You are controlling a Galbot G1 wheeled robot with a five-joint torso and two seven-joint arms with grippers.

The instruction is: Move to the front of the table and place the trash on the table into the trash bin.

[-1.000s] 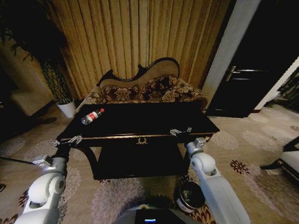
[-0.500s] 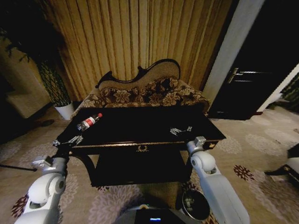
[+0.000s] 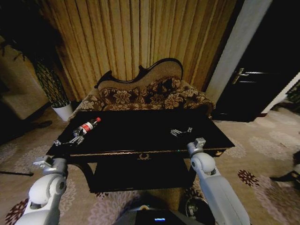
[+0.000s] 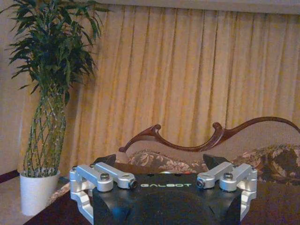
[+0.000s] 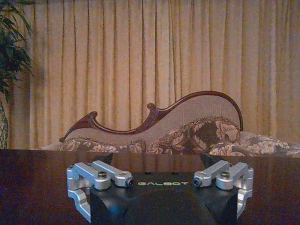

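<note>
As before — table (image 3: 140, 140) nearer, bin (image 3: 199, 208) lower

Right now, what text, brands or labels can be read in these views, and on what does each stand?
"GALBOT": on the black body of the left gripper, in the left wrist view.
"GALBOT": on the black body of the right gripper, in the right wrist view.
The red label on the bottle, lying on the table: too small to read.

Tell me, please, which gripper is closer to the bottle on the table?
The left. The left gripper sits just short of the bottle, while the right gripper hangs over the table's far side from it.
</note>
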